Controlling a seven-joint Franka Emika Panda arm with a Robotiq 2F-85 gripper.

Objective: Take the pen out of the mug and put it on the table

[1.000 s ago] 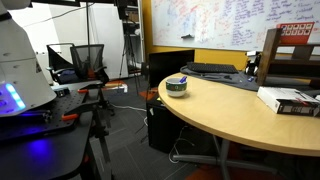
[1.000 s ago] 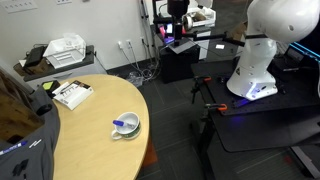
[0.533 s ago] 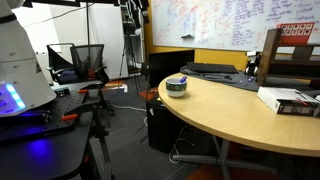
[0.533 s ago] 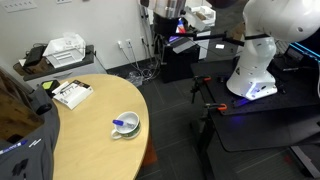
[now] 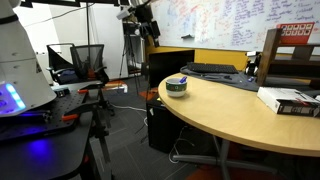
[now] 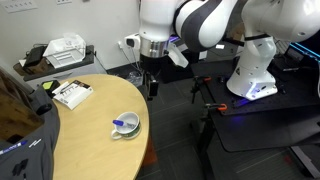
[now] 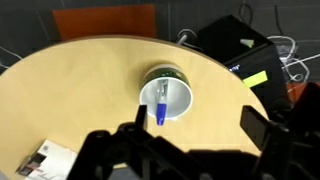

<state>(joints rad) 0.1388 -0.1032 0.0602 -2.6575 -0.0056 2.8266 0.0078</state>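
- Two dark blurry fingers (image 7: 100, 150) fill the bottom of the wrist view. They look spread wide with nothing between them, but the tips are too smeared to make out properly.
- Gripper (image 6: 151, 85) hangs up in the air off the table's right edge in an exterior view, well apart from the mug. Its jaws are too small and dark to read from there.
- Pen (image 7: 160, 106) is in the mug (image 7: 166, 97), leaning against the near rim. It shows bluish in the wrist view, and its lower end is hidden inside the cup.
- From the side, in an exterior view, the pen is barely a sliver poking over the mug (image 5: 177, 86).
- Table (image 7: 70, 90) is cut off at the bottom of the wrist view behind the gripper. In both exterior views its near side also runs out of frame.
- Mug sits close to the table's curved edge, with floor just past it.
- Bare tan top lies left and right of the mug in the wrist view.
- Box (image 7: 45, 160) at the near left is cut off by the frame and sits well apart from the mug.
- Black case (image 7: 235, 45) sits off the table at the far right.
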